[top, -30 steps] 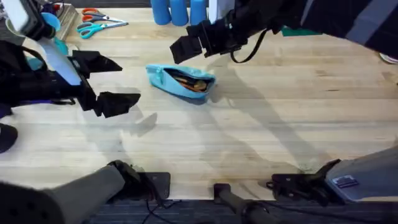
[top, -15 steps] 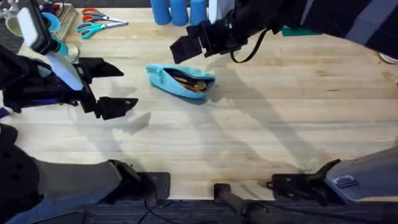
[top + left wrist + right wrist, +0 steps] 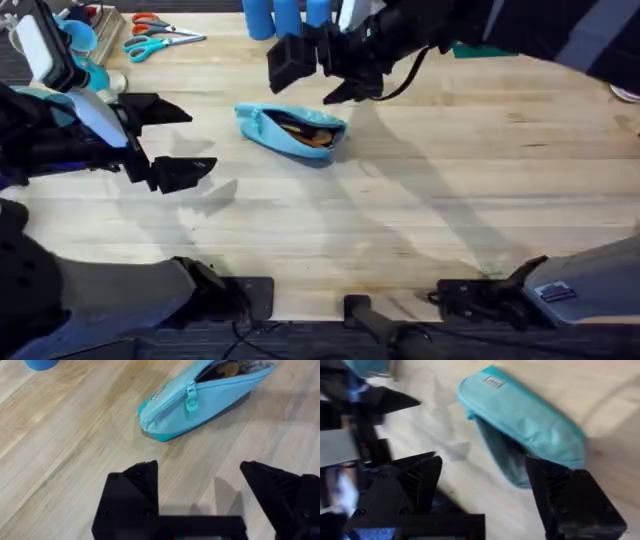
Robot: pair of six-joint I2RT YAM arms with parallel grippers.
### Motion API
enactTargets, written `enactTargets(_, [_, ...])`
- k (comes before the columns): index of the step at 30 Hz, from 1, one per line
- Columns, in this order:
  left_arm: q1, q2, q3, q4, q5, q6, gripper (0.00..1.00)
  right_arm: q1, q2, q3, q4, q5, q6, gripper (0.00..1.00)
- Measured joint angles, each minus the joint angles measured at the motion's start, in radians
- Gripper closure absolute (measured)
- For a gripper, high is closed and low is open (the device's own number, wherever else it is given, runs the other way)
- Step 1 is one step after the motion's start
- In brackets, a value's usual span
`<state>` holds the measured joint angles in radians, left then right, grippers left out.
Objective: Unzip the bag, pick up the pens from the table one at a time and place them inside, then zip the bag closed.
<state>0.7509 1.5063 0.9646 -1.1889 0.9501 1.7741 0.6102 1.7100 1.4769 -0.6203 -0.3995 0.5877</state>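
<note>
The light blue bag (image 3: 290, 131) lies unzipped on the table (image 3: 420, 210), with orange pens (image 3: 306, 130) showing through its opening. My left gripper (image 3: 172, 140) hovers open to the left of the bag, with nothing between its fingers. In the left wrist view the bag (image 3: 200, 402) and its zipper pull (image 3: 191, 403) lie just beyond the open left gripper (image 3: 200, 482). My right gripper (image 3: 315, 78) hangs open above the bag's far side. In the right wrist view the open right gripper (image 3: 485, 485) frames the bag (image 3: 530, 425) from above.
Blue cups (image 3: 285, 16) stand at the far edge behind the right gripper. Orange-handled and teal scissors (image 3: 160, 38) lie at the far left beside a teal holder (image 3: 80, 40). A green object (image 3: 470, 50) sits behind the right arm.
My right gripper has turned in place. My left gripper has lowered slightly. The bag has stayed put.
</note>
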Motion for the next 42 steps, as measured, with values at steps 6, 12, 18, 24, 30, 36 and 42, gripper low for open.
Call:
enactTargets(6, [0.0, 0.0, 0.0, 0.0, 0.0, 0.0, 0.008, 0.009, 0.0, 0.0, 0.022, -0.097, 0.125, 0.003])
enactTargets(12, [0.0, 0.0, 0.0, 0.0, 0.0, 0.003, 0.008, 0.117, -0.027, 0.0, 0.016, 0.043, 0.28, 0.003])
enactTargets(18, [0.0, 0.0, 0.0, 0.0, 0.0, 0.003, 0.008, 0.238, -0.102, 0.008, 0.026, 0.265, 0.341, 0.004])
enactTargets(24, [0.0, 0.0, 0.0, 0.0, 0.0, 0.003, 0.008, 0.338, -0.104, 0.013, 0.079, 0.421, 0.397, 0.004])
enactTargets(30, [0.0, 0.0, 0.0, 0.0, 0.0, 0.003, 0.008, 0.347, -0.104, 0.013, 0.09, 0.467, 0.535, 0.003])
enactTargets(36, [0.0, 0.0, 0.0, 0.0, 0.0, 0.003, 0.008, 0.349, -0.094, 0.013, 0.093, 0.483, 0.666, 0.002])
enactTargets(42, [0.0, 0.0, 0.0, 0.0, 0.0, 0.003, 0.008, 0.378, -0.042, 0.013, 0.094, 0.489, 0.709, 0.002])
